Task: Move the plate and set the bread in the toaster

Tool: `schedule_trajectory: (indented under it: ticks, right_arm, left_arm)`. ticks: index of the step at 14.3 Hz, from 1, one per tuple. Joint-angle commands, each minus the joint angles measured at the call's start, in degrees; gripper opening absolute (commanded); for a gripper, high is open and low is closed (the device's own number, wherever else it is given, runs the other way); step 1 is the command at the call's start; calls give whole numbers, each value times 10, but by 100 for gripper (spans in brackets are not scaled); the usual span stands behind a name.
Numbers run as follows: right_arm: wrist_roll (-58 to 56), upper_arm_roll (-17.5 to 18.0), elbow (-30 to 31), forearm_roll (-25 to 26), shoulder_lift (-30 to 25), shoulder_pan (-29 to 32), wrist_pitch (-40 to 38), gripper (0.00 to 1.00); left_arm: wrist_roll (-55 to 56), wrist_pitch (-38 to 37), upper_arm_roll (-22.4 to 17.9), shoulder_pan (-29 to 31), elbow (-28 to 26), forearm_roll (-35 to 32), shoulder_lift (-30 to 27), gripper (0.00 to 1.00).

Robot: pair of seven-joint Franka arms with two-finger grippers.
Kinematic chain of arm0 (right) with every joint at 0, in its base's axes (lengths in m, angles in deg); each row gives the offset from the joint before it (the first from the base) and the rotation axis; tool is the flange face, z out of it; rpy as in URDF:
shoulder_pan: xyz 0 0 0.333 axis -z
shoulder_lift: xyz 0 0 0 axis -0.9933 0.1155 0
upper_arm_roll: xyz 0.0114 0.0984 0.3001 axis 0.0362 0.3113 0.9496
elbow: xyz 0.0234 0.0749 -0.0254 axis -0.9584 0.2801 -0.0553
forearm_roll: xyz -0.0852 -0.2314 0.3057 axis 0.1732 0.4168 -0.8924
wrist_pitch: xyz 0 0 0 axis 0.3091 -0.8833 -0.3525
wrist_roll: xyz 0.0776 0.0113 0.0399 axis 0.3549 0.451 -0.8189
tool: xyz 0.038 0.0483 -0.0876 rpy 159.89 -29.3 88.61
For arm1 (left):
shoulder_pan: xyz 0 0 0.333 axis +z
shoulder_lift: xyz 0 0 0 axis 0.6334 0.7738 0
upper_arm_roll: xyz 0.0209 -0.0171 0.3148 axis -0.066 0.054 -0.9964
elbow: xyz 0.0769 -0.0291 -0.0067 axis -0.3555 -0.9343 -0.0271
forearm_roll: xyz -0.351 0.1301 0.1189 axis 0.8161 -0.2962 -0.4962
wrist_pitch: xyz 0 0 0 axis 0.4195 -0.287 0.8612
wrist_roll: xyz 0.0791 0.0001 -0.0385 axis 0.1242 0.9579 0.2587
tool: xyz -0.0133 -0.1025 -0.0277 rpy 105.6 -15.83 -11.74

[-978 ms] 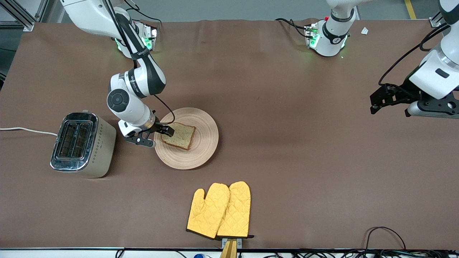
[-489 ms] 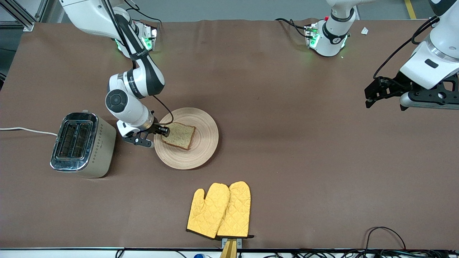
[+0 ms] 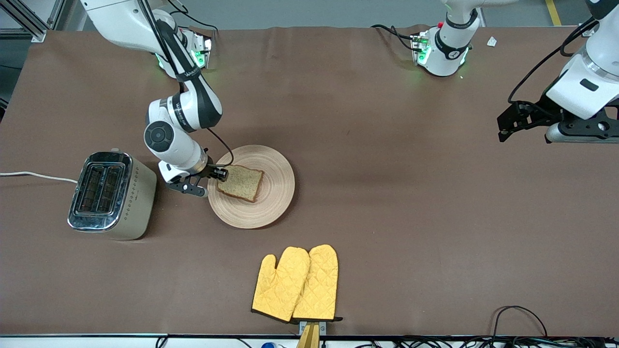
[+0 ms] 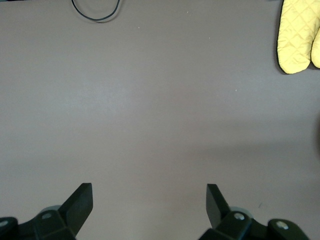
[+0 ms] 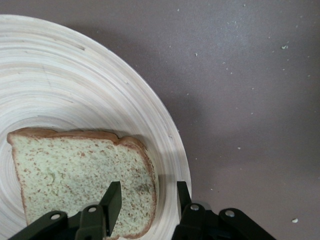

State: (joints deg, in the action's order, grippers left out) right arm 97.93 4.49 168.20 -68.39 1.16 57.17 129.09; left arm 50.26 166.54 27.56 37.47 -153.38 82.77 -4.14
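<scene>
The bread [image 3: 242, 183] lies flat on the wooden plate [image 3: 275, 188], toward the toaster's side of it. The toaster [image 3: 111, 193] stands beside the plate at the right arm's end, slots up. My right gripper [image 3: 215, 180] is down at the plate's toaster-side edge. In the right wrist view the gripper [image 5: 147, 192] stands partly closed, one finger on top of the bread [image 5: 75, 175] and the other at the plate's rim [image 5: 170, 135], with the crust and bare rim between them. The bread still lies flat. My left gripper [image 3: 503, 128] hangs open over bare table [image 4: 149, 197] at the left arm's end.
A pair of yellow oven mitts [image 3: 296, 282] lies near the table's front edge; one mitt [image 4: 297, 37] shows in the left wrist view. The toaster's white cord [image 3: 34, 175] runs off the table's end. Black cables [image 3: 520, 316] loop at the front edge.
The right gripper's jaws have narrowed around the bread's edge, and the hand has drawn slightly toward the toaster. The left arm has shifted a little above the table. Bread and plate have not moved.
</scene>
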Motion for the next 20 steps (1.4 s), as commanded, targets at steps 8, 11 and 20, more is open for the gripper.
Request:
schedule_trajectory:
  ticks: [8, 11, 20]
  right_arm:
    - [-4, 0, 27, 0, -9, 1, 31, 38]
    - [-4, 0, 34, 0, -8, -2, 43, 38]
    - [-5, 0, 44, 0, -8, -8, 62, 38]
  left_arm:
    - [-5, -3, -10, -1, -12, 7, -14, 100]
    - [-6, -3, -10, 1, -12, 8, -13, 100]
    - [-11, -3, -11, 0, -12, 9, -13, 100]
